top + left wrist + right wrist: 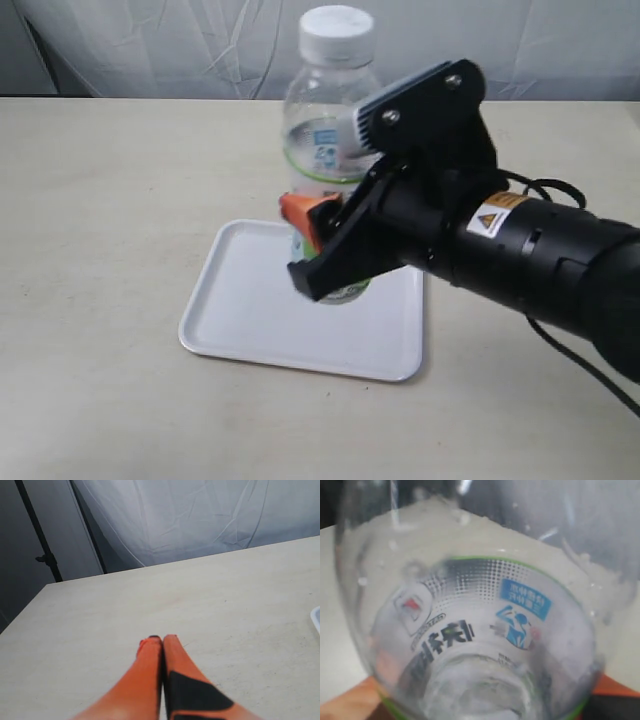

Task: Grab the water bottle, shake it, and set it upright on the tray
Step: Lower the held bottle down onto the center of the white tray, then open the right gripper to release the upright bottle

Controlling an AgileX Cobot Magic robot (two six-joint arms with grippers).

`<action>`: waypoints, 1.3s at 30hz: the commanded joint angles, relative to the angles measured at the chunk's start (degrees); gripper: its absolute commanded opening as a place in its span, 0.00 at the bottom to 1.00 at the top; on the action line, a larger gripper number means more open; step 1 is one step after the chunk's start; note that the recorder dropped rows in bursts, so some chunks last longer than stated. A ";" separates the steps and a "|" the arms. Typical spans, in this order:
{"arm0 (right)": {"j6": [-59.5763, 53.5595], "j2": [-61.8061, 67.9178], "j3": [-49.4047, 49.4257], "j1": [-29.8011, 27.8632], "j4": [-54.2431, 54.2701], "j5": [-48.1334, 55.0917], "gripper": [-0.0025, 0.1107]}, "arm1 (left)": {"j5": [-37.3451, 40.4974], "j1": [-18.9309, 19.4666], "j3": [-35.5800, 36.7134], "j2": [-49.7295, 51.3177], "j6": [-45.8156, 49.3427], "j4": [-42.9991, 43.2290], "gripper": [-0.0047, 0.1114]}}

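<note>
A: Surface, room?
B: Pale beige table [100, 200]; crinkled white sheet [150, 40] behind.
A: Counts?
B: One water bottle [325, 130], upright over one tray [250, 320], clamped by right gripper [320, 250]; left gripper [162, 642] pinched closed, empty, over the table.

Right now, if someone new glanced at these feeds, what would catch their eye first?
The clear water bottle, upright and white-capped, stands out mid-scene, clamped in the jaws of the black right arm. Under it lies the white tray; they do not touch. In the left wrist view, orange jaws sit shut above the table.
</note>
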 commanded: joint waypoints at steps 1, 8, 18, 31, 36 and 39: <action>-1.88 -0.14 0.36 -4.89 4.98 -5.80 0.01 | 0.12 -0.03 0.21 -0.26 -0.24 -0.16 0.04; 4.77 0.71 0.69 -4.92 2.34 -8.66 0.01 | 0.12 -0.03 0.21 -0.26 -0.24 -0.16 0.04; 31.80 12.69 4.70 -4.92 -29.63 -28.00 0.01 | 0.12 -0.03 0.21 -0.26 -0.24 -0.16 0.04; 34.71 32.96 4.43 -4.92 -29.31 -40.30 0.01 | 0.12 -0.03 0.21 -0.26 -0.24 -0.16 0.04; 35.20 33.55 4.43 -4.92 -28.93 -39.47 0.01 | 0.12 -0.03 0.21 -0.26 -0.24 -0.16 0.04; 32.84 33.70 4.43 -4.92 -28.93 -36.87 0.01 | 0.12 -0.03 0.21 -0.26 -0.24 -0.16 0.04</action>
